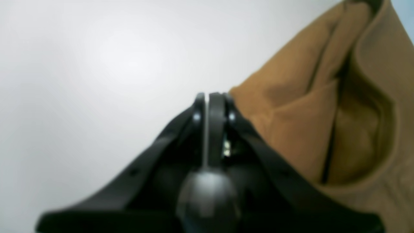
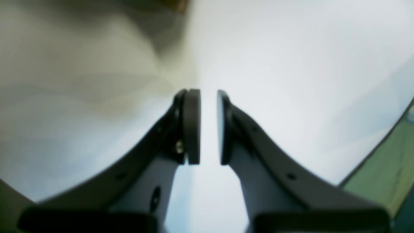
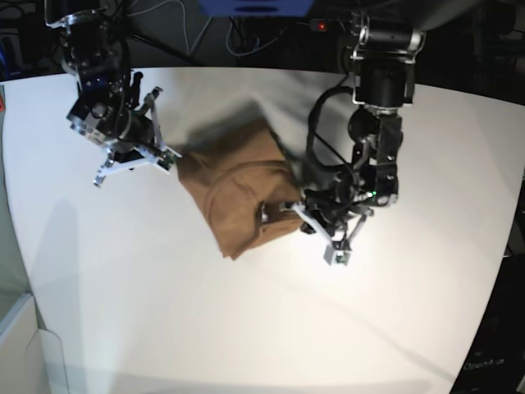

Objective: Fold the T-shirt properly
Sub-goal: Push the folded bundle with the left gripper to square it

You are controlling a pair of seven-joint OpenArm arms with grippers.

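Left wrist view: the left pincer [image 1: 212,97] is clenched, pads together, with the plain brown soft-fabric T-shirt [image 1: 323,106] bunched just beside it on the smooth white tabletop [image 1: 97,81].

Right wrist view: the right pincer [image 2: 208,126] is released above bare white surface.

Base view: the shirt lies crumpled mid-tabletop, nearer the far edge; dark cables and equipment [image 3: 246,25] stand behind.

White round-edged table [image 3: 246,328], glossy, light glare near its middle. Dark clutter of cables [image 3: 184,25] behind its far edge, with a small red light [image 3: 321,25] among them. Pale panel [image 3: 16,336] at lower left.
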